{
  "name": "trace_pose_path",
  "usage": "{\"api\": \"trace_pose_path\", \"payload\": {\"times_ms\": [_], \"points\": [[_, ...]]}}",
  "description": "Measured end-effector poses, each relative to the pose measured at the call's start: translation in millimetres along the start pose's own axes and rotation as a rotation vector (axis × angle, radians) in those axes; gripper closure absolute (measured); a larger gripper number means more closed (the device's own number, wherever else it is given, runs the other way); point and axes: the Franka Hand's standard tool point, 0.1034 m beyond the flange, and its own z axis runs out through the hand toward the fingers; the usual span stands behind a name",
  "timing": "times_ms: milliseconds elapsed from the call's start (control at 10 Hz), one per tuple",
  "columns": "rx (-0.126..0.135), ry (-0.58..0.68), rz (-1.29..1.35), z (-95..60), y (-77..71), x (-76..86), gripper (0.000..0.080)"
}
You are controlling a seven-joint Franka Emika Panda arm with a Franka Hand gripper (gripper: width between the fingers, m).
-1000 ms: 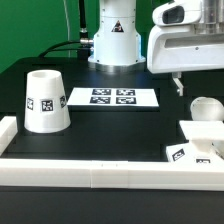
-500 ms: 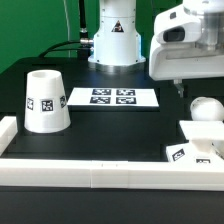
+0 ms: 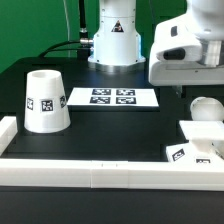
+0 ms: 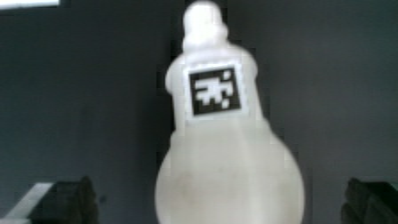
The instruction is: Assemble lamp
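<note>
The lamp lies in parts on the black table. The tapered shade point(image 3: 44, 101) stands mouth down at the exterior view's left. The squat base point(image 3: 198, 143) sits at the right front, with the round-headed bulb point(image 3: 206, 108) lying just behind it. My gripper point(image 3: 190, 90) hangs right above the bulb, open and empty. In the wrist view the bulb point(image 4: 222, 120) lies lengthwise, tag up, between my two dark fingertips point(image 4: 64, 202), which stand wide apart on either side without touching it. The gripper point(image 4: 219, 205) is centred over the bulb's wide end.
The marker board point(image 3: 112, 97) lies flat in the middle of the table, behind the shade. A low white wall point(image 3: 100, 171) runs along the front edge and turns up at the left. The robot's base column point(image 3: 113, 35) stands at the back.
My gripper has come down, closer over the bulb. The shade, base and bulb have not moved.
</note>
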Motion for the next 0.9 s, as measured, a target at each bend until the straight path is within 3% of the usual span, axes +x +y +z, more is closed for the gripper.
{"api": "trace_pose_path", "payload": {"times_ms": [500,900], "points": [[-0.012,-0.206,-0.071,10.4,-1.4,2.2,0.0101],[-0.015,-0.216,-0.045,25.9,1.0,7.7,0.0101]]}}
